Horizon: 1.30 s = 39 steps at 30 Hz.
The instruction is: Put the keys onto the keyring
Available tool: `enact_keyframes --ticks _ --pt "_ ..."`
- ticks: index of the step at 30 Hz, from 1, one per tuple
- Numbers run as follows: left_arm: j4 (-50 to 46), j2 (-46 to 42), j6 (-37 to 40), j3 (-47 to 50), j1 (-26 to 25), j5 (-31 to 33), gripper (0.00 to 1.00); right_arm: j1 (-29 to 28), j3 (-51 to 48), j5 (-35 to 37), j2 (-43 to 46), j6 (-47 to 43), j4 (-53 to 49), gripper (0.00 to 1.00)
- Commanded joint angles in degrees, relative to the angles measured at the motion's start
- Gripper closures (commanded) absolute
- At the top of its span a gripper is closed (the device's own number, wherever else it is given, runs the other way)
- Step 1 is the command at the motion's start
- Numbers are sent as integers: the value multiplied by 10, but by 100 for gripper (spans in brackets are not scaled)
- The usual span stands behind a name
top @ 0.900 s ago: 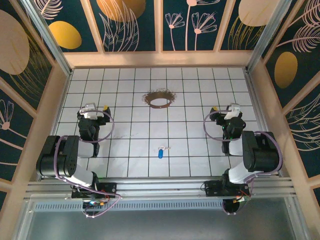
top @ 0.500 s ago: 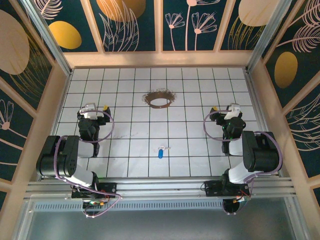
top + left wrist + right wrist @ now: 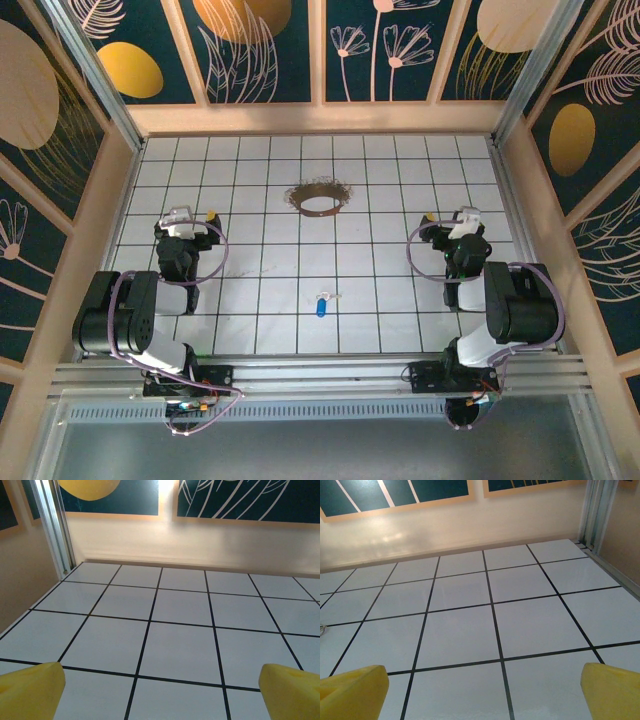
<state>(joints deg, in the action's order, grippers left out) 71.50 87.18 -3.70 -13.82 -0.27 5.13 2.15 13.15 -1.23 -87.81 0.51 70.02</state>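
Note:
A small key point(image 3: 321, 305) with a blue head and short silver blade lies flat on the white tiled floor, near the front middle. The keyring point(image 3: 320, 196), a thin brownish hoop fringed with tiny metal pieces, lies flat toward the back middle. My left gripper point(image 3: 188, 216) rests at the left side, well away from both, and its yellow fingertips point(image 3: 30, 690) stand wide apart over bare tiles. On the right side my right gripper point(image 3: 452, 216) is likewise open, its yellow fingertips point(image 3: 612, 690) spread with nothing between them.
Wooden walls point(image 3: 320, 118) with dark painted panels enclose the tiled floor point(image 3: 380, 260) on three sides. An aluminium rail point(image 3: 320, 380) runs along the near edge by the arm bases. A metal corner post point(image 3: 52, 527) stands ahead of the left gripper.

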Motion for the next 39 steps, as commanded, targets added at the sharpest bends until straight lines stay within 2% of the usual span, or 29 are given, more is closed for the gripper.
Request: enact_keyframes --ticks 1,2,5,10,13,15,18,21,26,28,33,39 --pt "10 -2 -7 2 4 -2 1 2 5 -8 -3 2 8 1" --pt "7 -5 -3 0 4 -10 1 1 5 -5 -3 2 11 1" --pt "-82 -44 2 -34 4 -21 3 -2 7 17 41 7 -31 1" --pt "-186 -78 2 -78 4 -24 2 -3 83 65 107 69 -246 1" --pt "-213 -96 -3 -86 4 -25 2 -4 100 79 133 104 -298 1" --pt "-229 -111 -14 -91 4 -23 2 4 110 105 158 159 -337 1" --pt "-272 -133 -49 -112 4 -28 2 18 132 78 176 205 -383 1" --pt "-342 -144 -93 -155 4 -47 2 19 150 5 171 214 -401 2" --pt "-413 -139 -151 -214 0 -112 3 16 167 -122 140 237 -407 14" --pt "-424 -134 -169 -228 -13 -125 3 10 192 -173 116 239 -433 22" --pt "-495 -97 -155 -294 -89 -124 4 -26 218 -196 87 255 -474 27" --pt "-577 -8 -145 -395 -169 -103 6 -88 237 -133 79 272 -525 25"
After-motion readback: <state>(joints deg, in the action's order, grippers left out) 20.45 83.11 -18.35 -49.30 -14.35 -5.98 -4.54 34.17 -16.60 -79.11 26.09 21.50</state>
